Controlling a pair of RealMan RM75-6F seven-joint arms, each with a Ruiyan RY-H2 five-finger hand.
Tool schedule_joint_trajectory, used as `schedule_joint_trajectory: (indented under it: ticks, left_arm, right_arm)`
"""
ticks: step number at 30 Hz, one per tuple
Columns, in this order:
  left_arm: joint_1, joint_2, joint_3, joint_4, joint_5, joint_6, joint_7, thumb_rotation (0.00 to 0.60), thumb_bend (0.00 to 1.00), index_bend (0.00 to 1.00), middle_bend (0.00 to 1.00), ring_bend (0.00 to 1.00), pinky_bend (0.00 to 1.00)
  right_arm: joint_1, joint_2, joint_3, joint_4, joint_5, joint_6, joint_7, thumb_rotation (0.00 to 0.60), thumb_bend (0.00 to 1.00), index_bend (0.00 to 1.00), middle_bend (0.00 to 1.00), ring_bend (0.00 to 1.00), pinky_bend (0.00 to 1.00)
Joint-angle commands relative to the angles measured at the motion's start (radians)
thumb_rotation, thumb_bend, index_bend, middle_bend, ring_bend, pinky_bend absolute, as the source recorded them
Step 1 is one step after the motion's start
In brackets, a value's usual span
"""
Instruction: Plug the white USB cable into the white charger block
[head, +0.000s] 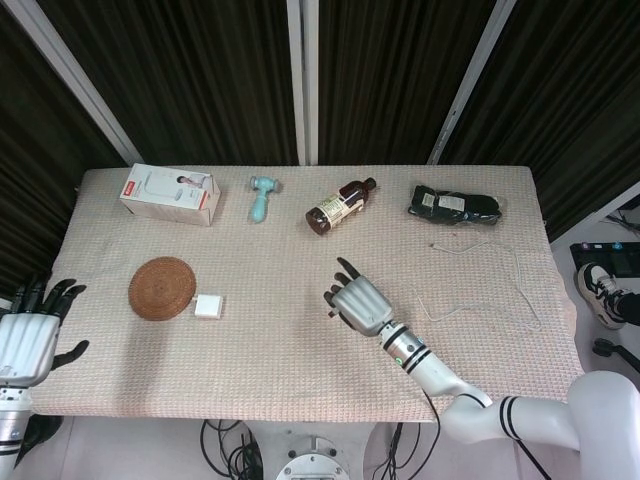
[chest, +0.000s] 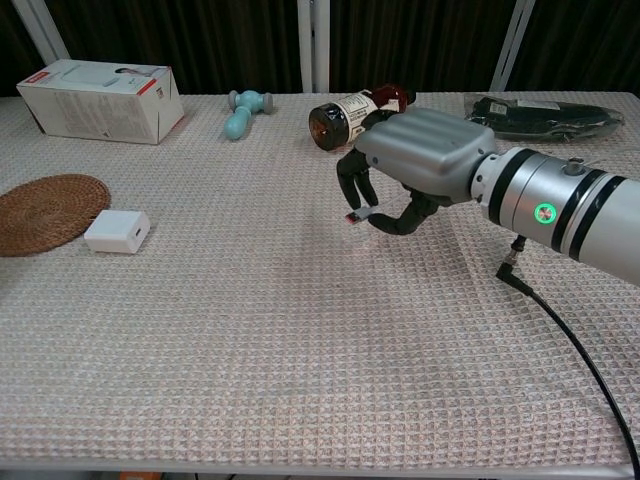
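Charger block (head: 208, 306), small and white, sits flat on the table (head: 250, 370), touching the near-right edge of the round woven mat (head: 162, 288); it looks light and smooth-sided, so I'd expect it to skate across the cloth if pushed from one end, and it wants holding by its broad faces. Well to the right of the mat, the right hand (chest: 400, 170) hangs a little above the table, pinching the plug end of the white USB cable (head: 480, 310) between thumb and fingertips (chest: 352, 190), with the plug's tip pointing down and left. The cable itself looks thin and limp, trailing away in loose loops far to the right of the mat; only the rigid plug gives a firm hold. The left hand (head: 28, 340) is moving in left of the mat, over the table's left edge, fingers spread and holding nothing.
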Motion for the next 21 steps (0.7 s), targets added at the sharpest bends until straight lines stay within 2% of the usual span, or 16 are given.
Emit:
schedule_joint_trajectory:
  ticks: [1,6,11,16,21]
  left_arm:
    - [-0.079,-0.01,-0.025,-0.02,0.002,-0.095,0.004,0.6,0.12,0.21,0.15,0.0,0.0]
    - [-0.2,-0.069,-0.055,-0.022,-0.042,-0.26,0.027,0.6,0.12,0.21,0.15,0.0,0.0]
    - [-0.309,-0.184,-0.076,0.046,-0.14,-0.419,0.035,0.6,0.12,0.21,0.15,0.0,0.0]
    - [-0.375,-0.29,-0.081,0.119,-0.216,-0.502,0.06,0.6,0.12,0.23,0.17,0.02,0.0]
    - [-0.414,-0.365,-0.085,0.181,-0.302,-0.54,0.097,0.6,0.15,0.26,0.21,0.04,0.03]
  right_arm:
    - [-0.017,0.026,0.02,-0.023,-0.001,0.027,0.004,0.6,0.35,0.62,0.52,0.26,0.08]
    - [-0.035,0.067,0.056,-0.049,0.017,0.064,-0.007,0.6,0.35,0.62,0.52,0.26,0.08]
    - [-0.047,0.12,0.096,-0.085,0.041,0.088,-0.011,0.6,0.35,0.62,0.52,0.26,0.08]
    - [-0.057,0.17,0.111,-0.122,0.06,0.094,-0.031,0.6,0.35,0.62,0.51,0.26,0.08]
    - [-0.067,0.197,0.11,-0.138,0.071,0.09,-0.035,0.6,0.35,0.62,0.51,0.26,0.08]
